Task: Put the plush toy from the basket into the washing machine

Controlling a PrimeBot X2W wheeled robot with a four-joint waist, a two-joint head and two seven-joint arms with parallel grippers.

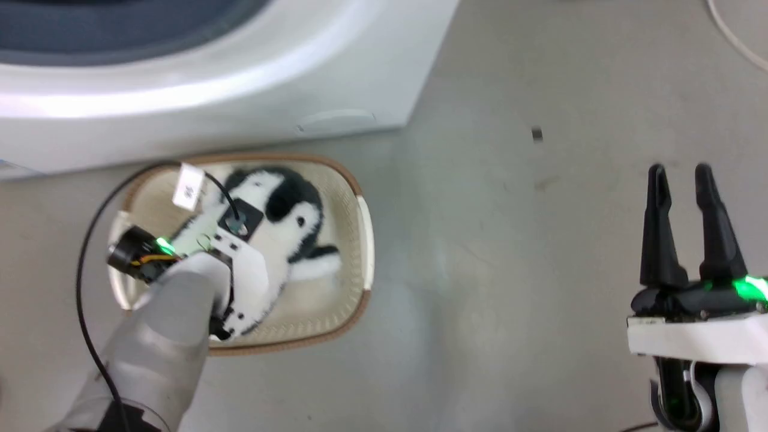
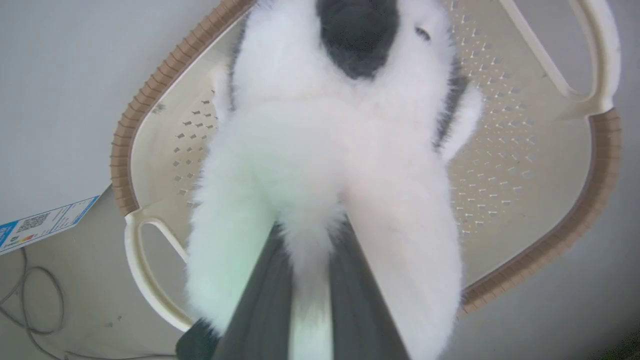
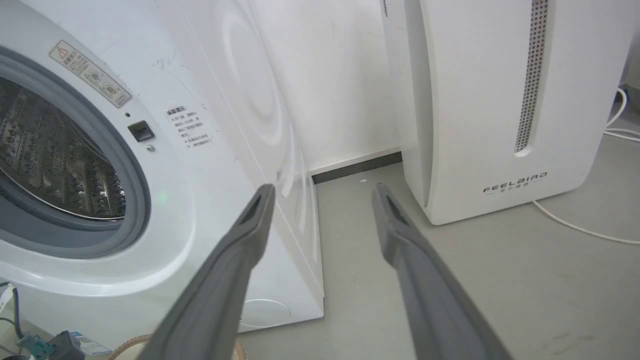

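The plush toy (image 1: 297, 225), a fluffy white and black penguin, lies in the cream basket (image 1: 362, 282) on the floor just in front of the washing machine (image 1: 240, 90). My left arm reaches down into the basket and its wrist covers the toy's lower half. In the left wrist view my left gripper (image 2: 311, 237) is shut on the plush toy (image 2: 320, 145), with white fur pinched between the fingers and the basket (image 2: 505, 165) behind it. My right gripper (image 1: 681, 174) stands open over bare floor at the right. Past my right gripper (image 3: 322, 192), the washing machine (image 3: 200, 165) shows its open port and steel drum.
A white FEELBIRD appliance (image 3: 500, 100) stands right of the washer, with a white cable (image 3: 575, 227) on the floor beside it. A black cable (image 1: 84, 270) loops from my left wrist. Grey floor (image 1: 510, 270) lies between the basket and my right gripper.
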